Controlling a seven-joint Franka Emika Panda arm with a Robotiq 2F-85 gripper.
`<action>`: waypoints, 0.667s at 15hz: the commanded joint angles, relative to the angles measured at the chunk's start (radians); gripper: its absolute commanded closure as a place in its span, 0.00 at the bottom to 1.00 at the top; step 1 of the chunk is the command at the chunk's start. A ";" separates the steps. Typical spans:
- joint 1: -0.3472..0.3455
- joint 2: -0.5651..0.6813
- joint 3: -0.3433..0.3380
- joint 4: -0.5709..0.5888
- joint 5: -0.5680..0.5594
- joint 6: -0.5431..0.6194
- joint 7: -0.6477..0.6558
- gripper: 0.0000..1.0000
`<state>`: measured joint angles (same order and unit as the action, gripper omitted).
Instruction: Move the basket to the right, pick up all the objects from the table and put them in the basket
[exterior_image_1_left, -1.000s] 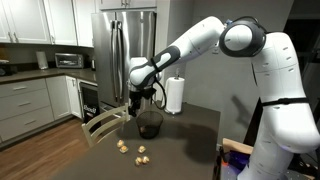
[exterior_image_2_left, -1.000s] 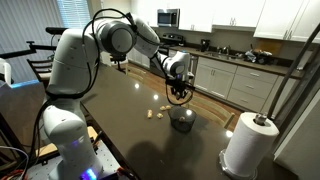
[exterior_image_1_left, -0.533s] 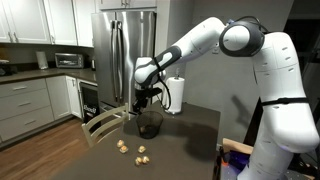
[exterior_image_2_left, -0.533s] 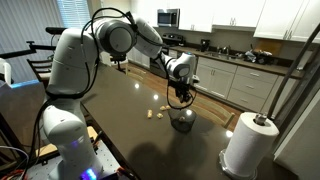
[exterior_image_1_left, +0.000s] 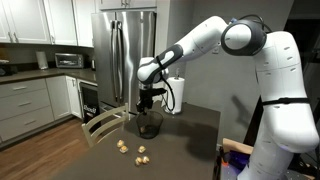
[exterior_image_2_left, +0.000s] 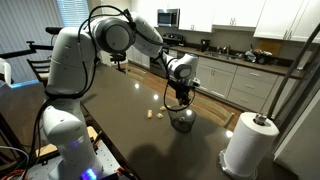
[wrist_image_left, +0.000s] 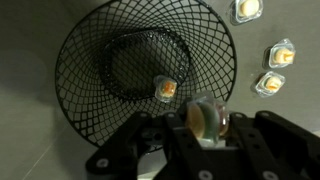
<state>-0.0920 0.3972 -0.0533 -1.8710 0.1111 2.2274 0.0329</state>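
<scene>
The gripper (exterior_image_1_left: 148, 99) hangs directly above the basket (exterior_image_1_left: 150, 124) and seems to meet its rim in both exterior views. Its jaws stand narrow, closed on one pale tan lump. In the wrist view this held piece (wrist_image_left: 205, 117) sits between the dark fingers (wrist_image_left: 262, 140), over the near edge of the basket and a little blurred.

The basket stands upright on the table (exterior_image_1_left: 190, 135). In the wrist view the dark wire mesh of the basket (wrist_image_left: 75, 55) is see-through, and one more tan lump, the piece inside (wrist_image_left: 166, 90), lies on its bottom, somewhat off the middle toward the gripper.

Five loose pieces lie on the table outside the basket. In the wrist view three of them are on one side of it: the first (wrist_image_left: 247, 10) near the rim at the top of the picture, the second (wrist_image_left: 281, 55) farther out, and the third (wrist_image_left: 268, 84) just beside the rim. In an exterior view the loose pieces (exterior_image_1_left: 139, 153) form a small group on the table in front of the basket, toward the camera. Whether they touch one another cannot be told there.

A white paper towel roll (exterior_image_1_left: 176, 95) stands upright behind the basket in that view. A pale wooden chair (exterior_image_1_left: 103, 125) is at the table edge, beside the basket.
</scene>
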 joint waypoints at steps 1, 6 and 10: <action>-0.003 -0.031 -0.011 -0.023 0.022 -0.045 0.062 0.93; -0.003 -0.028 -0.017 -0.023 0.025 -0.059 0.094 0.59; -0.001 -0.029 -0.013 -0.028 0.025 -0.046 0.085 0.33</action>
<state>-0.0911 0.3941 -0.0700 -1.8744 0.1120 2.1874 0.1101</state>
